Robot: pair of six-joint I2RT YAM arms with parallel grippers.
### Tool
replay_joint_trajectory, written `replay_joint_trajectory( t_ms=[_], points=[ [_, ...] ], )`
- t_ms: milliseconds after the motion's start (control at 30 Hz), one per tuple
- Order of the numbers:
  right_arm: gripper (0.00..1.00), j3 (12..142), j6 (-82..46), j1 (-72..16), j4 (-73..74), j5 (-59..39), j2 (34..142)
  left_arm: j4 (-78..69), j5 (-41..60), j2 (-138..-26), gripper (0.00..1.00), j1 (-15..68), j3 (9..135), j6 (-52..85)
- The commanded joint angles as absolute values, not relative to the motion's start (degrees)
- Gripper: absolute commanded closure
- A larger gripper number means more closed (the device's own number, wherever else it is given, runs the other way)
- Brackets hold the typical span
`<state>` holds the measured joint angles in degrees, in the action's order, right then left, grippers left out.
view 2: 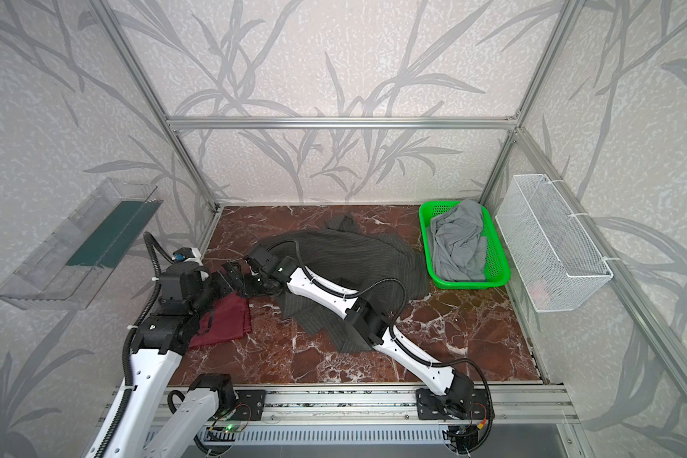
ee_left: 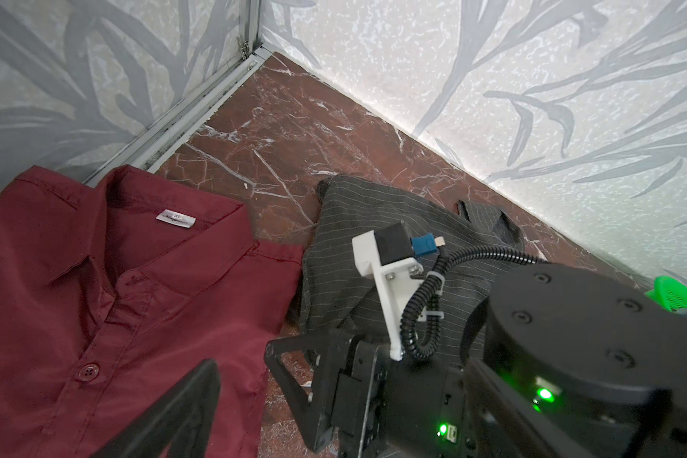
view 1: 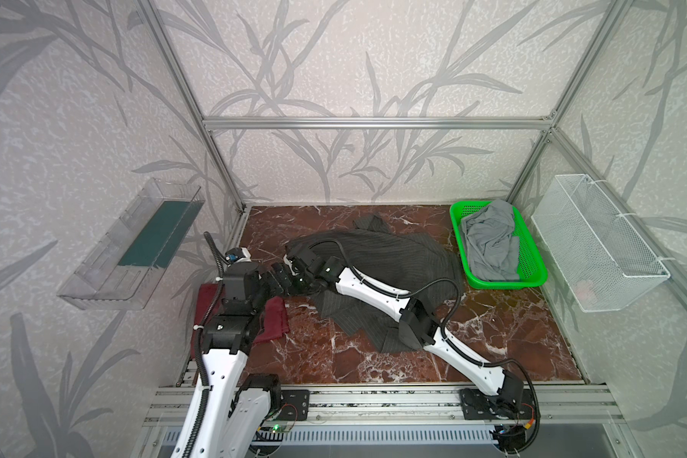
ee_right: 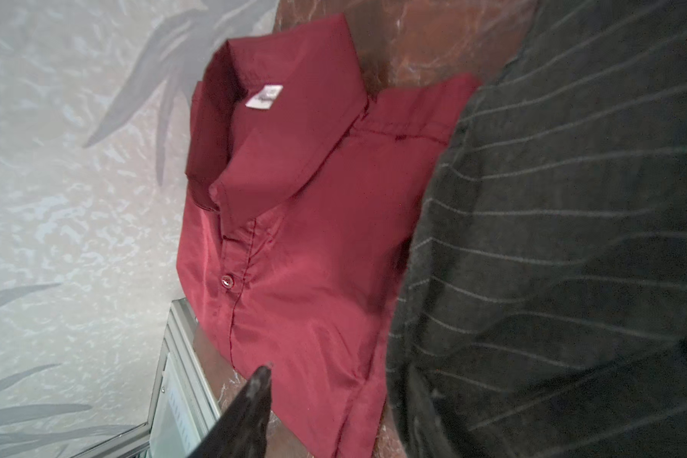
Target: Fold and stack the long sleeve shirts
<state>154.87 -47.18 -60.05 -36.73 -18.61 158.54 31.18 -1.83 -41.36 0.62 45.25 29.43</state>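
Near left on the tabletop [view 1: 492,337], the folded maroon shirt [view 1: 274,321] lies by the wide-open left tool [view 1: 279,277], and just beyond, the right tool [view 1: 300,279], grip unclear, meets the crumpled pinstriped shirt [view 1: 393,253], whose loose cloth could drag and rumple that fold.

Soft even light, faint shadows, bowed edges, charcoal shirt [ee_right: 572,238] blurred (right wrist view)
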Motion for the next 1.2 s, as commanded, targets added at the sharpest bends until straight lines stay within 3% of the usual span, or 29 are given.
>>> replay_joint_trajectory(
  t_ms=[0,433,567,867,1167],
  points=[
    [0.42,157.0,-47.3,-59.7,-42.5,-17.0,155.7,32.2,-3.4,-40.8,0.04,0.3,45.4,28.7],
    [0.33,152.2,-29.7,-55.6,-56.7,-18.5,141.6,32.4,-3.0,-40.4,0.04,0.3,45.7,27.9],
    [0.35,148.2,-25.9,-54.0,-63.9,-11.7,138.0,32.4,-2.8,-40.2,0.04,0.3,45.5,27.9],
    [0.40,101.8,-29.7,-49.2,-36.0,-11.9,117.9,31.7,0.1,-42.1,0.04,0.4,45.3,27.7],
    [0.49,96.6,-31.8,-51.3,-28.7,-22.5,122.1,31.6,0.3,-42.6,0.04,0.5,45.3,27.9]
  ],
)
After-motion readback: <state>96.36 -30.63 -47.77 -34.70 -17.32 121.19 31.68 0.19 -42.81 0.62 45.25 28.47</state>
